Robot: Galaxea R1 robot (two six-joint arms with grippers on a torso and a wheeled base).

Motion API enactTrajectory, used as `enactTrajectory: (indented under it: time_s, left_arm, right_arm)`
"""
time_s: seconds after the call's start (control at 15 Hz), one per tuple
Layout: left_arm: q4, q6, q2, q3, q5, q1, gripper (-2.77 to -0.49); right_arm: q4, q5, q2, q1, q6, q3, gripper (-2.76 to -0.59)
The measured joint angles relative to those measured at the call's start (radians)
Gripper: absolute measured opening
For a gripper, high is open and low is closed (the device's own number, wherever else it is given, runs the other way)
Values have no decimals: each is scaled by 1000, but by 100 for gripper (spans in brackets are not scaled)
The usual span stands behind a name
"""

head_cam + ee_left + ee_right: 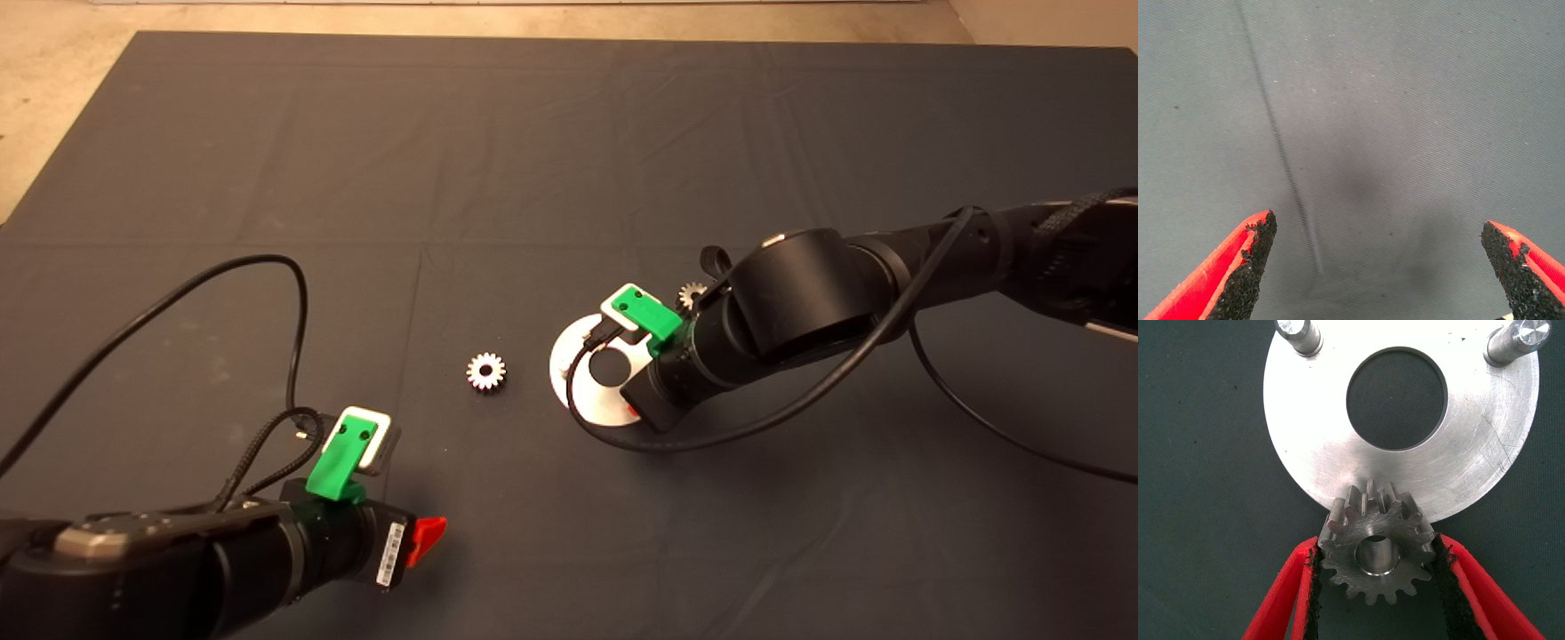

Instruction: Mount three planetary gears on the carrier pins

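The right gripper (1376, 568) grips a small grey toothed metal gear (1375, 550) above the edge of the flat round silver disc (1471, 453). The left gripper (1381, 267) hovers open above the dark mat (533, 160).

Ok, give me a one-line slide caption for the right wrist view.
Right claw grips a planetary gear above the carrier disc's rim; two pins remain bare.

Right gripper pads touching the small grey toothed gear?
Touching. Right wrist view: both black pads of the right gripper press the small grey toothed gear's teeth, no gap.
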Motion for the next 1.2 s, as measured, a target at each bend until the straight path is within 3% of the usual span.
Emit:
enactTrajectory:
  time_s: [1.2]
  left_arm:
    - [3,0,-14,0,1,0,-104]
  right_arm:
    - [0,5,-7,-17,-51,-1,-234]
